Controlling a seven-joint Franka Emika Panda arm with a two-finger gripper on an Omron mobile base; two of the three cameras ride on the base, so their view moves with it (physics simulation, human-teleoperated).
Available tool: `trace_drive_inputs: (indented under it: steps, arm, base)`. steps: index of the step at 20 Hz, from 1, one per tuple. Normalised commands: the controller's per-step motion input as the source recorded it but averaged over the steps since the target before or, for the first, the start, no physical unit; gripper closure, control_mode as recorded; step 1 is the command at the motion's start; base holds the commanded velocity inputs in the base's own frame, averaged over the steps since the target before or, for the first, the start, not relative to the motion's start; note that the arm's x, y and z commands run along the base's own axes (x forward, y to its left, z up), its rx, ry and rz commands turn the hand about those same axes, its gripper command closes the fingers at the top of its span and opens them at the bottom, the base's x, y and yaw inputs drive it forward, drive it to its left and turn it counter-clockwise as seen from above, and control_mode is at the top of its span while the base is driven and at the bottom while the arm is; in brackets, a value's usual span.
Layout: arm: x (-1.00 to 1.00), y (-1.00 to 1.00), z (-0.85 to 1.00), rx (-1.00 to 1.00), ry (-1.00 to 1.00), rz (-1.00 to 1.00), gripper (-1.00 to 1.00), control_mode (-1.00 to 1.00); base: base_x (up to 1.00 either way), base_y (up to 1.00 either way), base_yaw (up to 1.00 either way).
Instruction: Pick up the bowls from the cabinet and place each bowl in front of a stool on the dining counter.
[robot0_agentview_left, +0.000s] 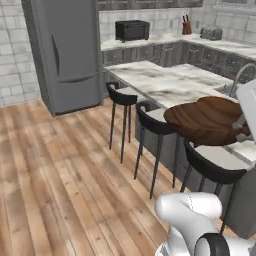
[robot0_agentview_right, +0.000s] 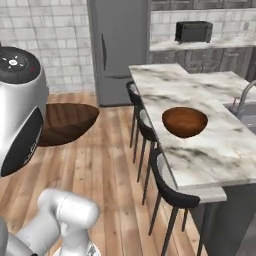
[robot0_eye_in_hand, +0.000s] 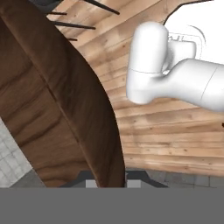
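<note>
Wooden plank flooring (robot0_eye_in_hand: 175, 144) runs beneath the gripper (robot0_eye_in_hand: 111, 183), whose jaws are clamped on the rim of the dark brown bowl (robot0_eye_in_hand: 52, 105), carried in the air, while the reddish-brown bowl (robot0_agentview_right: 184, 121) sits well apart on the dining counter (robot0_agentview_right: 210, 150) beside the stools (robot0_agentview_right: 167, 192).

Dark bowl (robot0_eye_in_hand: 57, 113) aloft; reddish bowl (robot0_agentview_right: 184, 121) on counter (robot0_agentview_right: 220, 150).

One bowl (robot0_agentview_right: 184, 121) sits on the dining counter (robot0_agentview_right: 220, 150), stools (robot0_agentview_right: 170, 192) alongside.
</note>
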Motion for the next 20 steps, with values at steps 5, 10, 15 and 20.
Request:
trace_drive_inputs:
  steps: [5, 10, 15, 20]
  arm:
    - [0.00, 0.00, 0.00, 0.00, 0.00, 0.00, 1.00, 1.00]
    - [0.00, 0.00, 0.00, 0.00, 0.00, 0.00, 1.00, 1.00]
    - [0.00, 0.00, 0.00, 0.00, 0.00, 0.00, 1.00, 1.00]
    - [0.00, 0.00, 0.00, 0.00, 0.00, 0.00, 1.00, 1.00]
  base:
    - [0.23, 1.00, -0.58]
    - [0.67, 0.93, -0.65]
    - [0.81, 0.77, -0.72]
    - [0.76, 0.72, -0.74]
